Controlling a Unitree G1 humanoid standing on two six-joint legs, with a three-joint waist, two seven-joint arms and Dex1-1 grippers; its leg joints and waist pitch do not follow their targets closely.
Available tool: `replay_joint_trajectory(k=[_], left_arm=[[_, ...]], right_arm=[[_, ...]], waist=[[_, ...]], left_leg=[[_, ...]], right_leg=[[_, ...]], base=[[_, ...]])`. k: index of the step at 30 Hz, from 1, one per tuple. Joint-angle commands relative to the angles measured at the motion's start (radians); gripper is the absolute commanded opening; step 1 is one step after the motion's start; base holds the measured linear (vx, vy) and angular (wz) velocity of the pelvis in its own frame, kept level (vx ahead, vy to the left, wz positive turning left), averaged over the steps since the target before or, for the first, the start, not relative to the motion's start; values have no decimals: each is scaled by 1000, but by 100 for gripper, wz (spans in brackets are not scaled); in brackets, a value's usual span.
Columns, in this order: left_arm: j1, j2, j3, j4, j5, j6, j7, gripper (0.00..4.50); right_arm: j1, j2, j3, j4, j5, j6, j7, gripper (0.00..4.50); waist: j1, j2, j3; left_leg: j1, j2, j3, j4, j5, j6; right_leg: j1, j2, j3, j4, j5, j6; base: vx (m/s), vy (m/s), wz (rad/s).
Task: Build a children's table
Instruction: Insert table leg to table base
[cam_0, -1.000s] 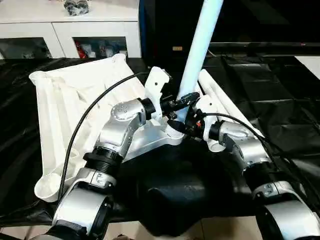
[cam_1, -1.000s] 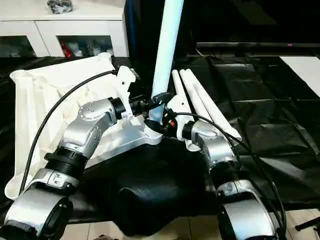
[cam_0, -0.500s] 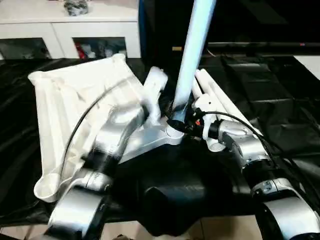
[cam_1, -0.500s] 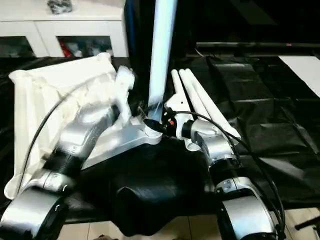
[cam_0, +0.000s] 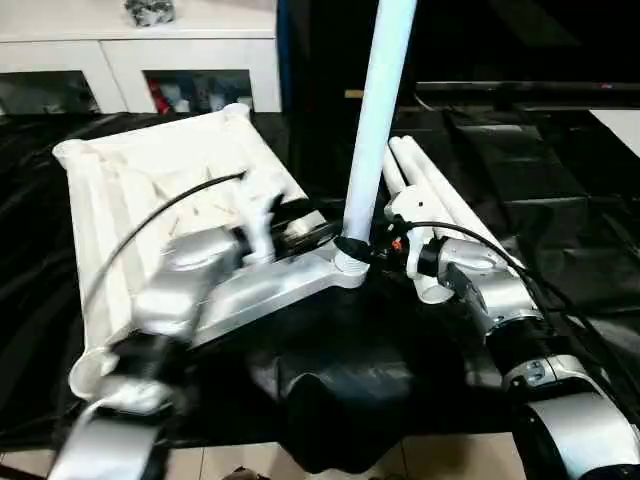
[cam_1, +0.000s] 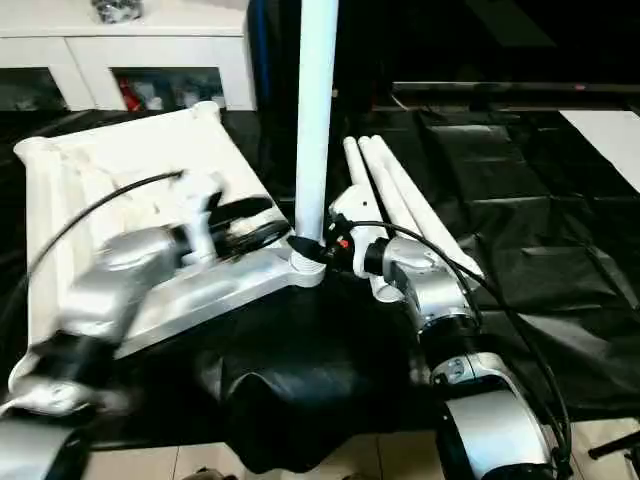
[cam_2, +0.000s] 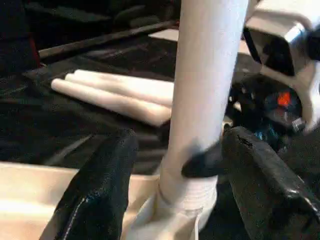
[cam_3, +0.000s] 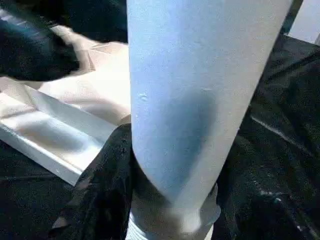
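Observation:
The children's table top (cam_0: 130, 175) lies upside down on the black cloth, ribbed underside up. One white leg (cam_0: 376, 110) stands upright in the near corner socket (cam_0: 349, 264). My right gripper (cam_0: 358, 247) is shut on this leg just above the socket, and its black fingers (cam_3: 107, 175) press both sides of the tube. My left gripper (cam_0: 305, 222) is open to the left of the leg, above the top's near rim. Its fingers (cam_2: 102, 185) stand wide of the tube without touching it. Three more legs (cam_0: 428, 185) lie side by side behind my right gripper.
A white cabinet with glass doors (cam_0: 130, 60) stands at the back left. Black cloth (cam_0: 560, 190) covers the whole work surface and bulges into a hump (cam_0: 340, 390) at the near edge under the corner with the leg.
My left gripper has opened, let go of the leg and drawn back to the left. The right gripper keeps its hold at the leg's base. The leg now stands straighter.

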Motion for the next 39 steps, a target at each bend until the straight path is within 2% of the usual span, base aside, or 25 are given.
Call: replay_joint_trajectory(k=[1,4,8,9,10,11,13,15,17,20,27,30,31,35,39], left_arm=[[9,25,-29,-35,26,1,-24,307],[32,64,-79,-46,81,-9,-32,307],[51,67,-135,-18,146,-14,1,307],[61,68,-165,-9,177,-10,9,307],[64,67,-174,-7,186,-7,10,307],[71,67,-192,-4,202,9,14,289],[76,72,-212,2,221,32,19,271],[78,80,-231,20,244,61,32,268],[72,86,-231,46,264,63,52,236],[60,90,-221,76,276,70,72,218],[50,84,-201,81,249,103,65,158],[45,88,-207,94,260,109,71,152],[45,88,-207,94,260,109,71,130],[39,99,-233,102,267,99,34,111],[41,109,-251,95,271,101,7,82]], right_arm=[[-9,-1,1,7,-6,-2,0,193],[-4,-1,1,2,-5,-1,-1,193],[7,1,-4,-7,1,3,-5,193],[13,3,-8,-11,5,4,-10,193],[15,3,-9,-12,6,5,-12,193],[20,5,-12,-16,8,6,-16,193],[26,7,-14,-22,10,7,-20,193],[34,10,-13,-31,10,8,-24,193],[42,12,-12,-38,11,9,-27,193],[51,13,-11,-47,12,10,-29,193],[66,11,-7,-61,15,16,-29,193],[71,11,-5,-68,15,20,-29,193],[71,11,-5,-68,15,20,-29,193],[74,9,-1,-74,12,24,-26,193],[69,7,7,-72,10,33,-10,193]], waist=[[1,-3,-68],[-1,-1,-68],[-2,-1,-68],[0,3,-70],[-2,1,-69],[0,1,-70],[-1,7,-71],[-3,5,-71],[-3,6,-70],[-4,4,-68],[-2,3,-72],[-2,3,-70],[-2,2,-69],[-2,0,-69],[-3,-1,-70]], left_leg=[[18,46,-20,-68,-202,29],[18,45,-19,-67,-194,30],[18,44,-19,-67,-195,28],[18,43,-19,-66,-192,27],[18,43,-19,-66,-193,28],[18,43,-19,-66,-189,28],[18,44,-21,-66,-188,27],[18,42,-20,-66,-191,25],[18,42,-20,-66,-199,23],[20,40,-21,-67,-221,15],[19,41,-21,-65,-196,21],[20,40,-21,-65,-204,23],[19,40,-21,-66,-206,22],[19,39,-22,-66,-208,21],[19,40,-22,-66,-192,25]], right_leg=[[45,-76,42,-69,-199,-235],[45,-76,44,-68,-180,-235],[46,-75,44,-68,-179,-231],[46,-76,44,-67,-175,-232],[46,-75,44,-68,-172,-231],[47,-76,44,-67,-169,-231],[47,-76,44,-66,-157,-237],[47,-73,44,-66,-142,-240],[48,-75,44,-68,-152,-243],[48,-74,43,-72,-194,-233],[49,-75,44,-67,-158,-242],[48,-76,43,-70,-178,-240],[48,-76,43,-71,-184,-239],[47,-76,44,-73,-205,-229],[48,-76,44,-69,-178,-234]], base=[[0,0,0],[0,0,0],[0,0,0],[0,0,0],[0,0,0],[0,0,0],[0,0,0],[0,0,0],[0,0,0],[0,0,0],[0,0,0],[0,0,0],[0,0,0],[0,0,0],[0,0,0]])
